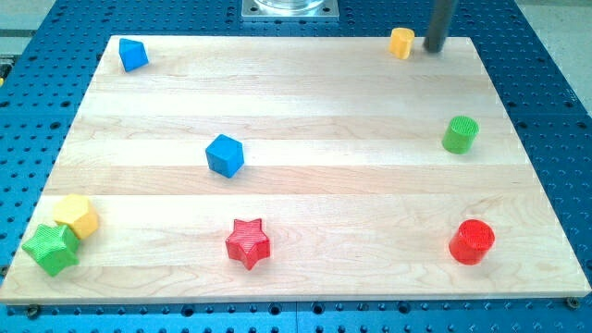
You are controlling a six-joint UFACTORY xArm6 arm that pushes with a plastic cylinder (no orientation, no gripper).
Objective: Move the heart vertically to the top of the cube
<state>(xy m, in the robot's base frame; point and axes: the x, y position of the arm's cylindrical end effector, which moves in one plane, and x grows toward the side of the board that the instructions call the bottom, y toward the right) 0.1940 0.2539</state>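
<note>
A small yellow block (401, 43), which looks like the heart, lies near the board's top edge at the view's upper right. The blue cube (224, 154) sits left of the board's middle, far to the left of and below the heart. My tip (433, 48) rests on the board just right of the yellow heart, with a small gap between them. The dark rod rises out of the view's top.
The wooden board (305, 102) also carries a second blue block (133, 55) at top left, a green cylinder (460, 135) at right, a red cylinder (473, 242) at bottom right, a red star (248, 243) at bottom centre, and a yellow hexagon (77, 216) touching a green star (51, 248) at bottom left.
</note>
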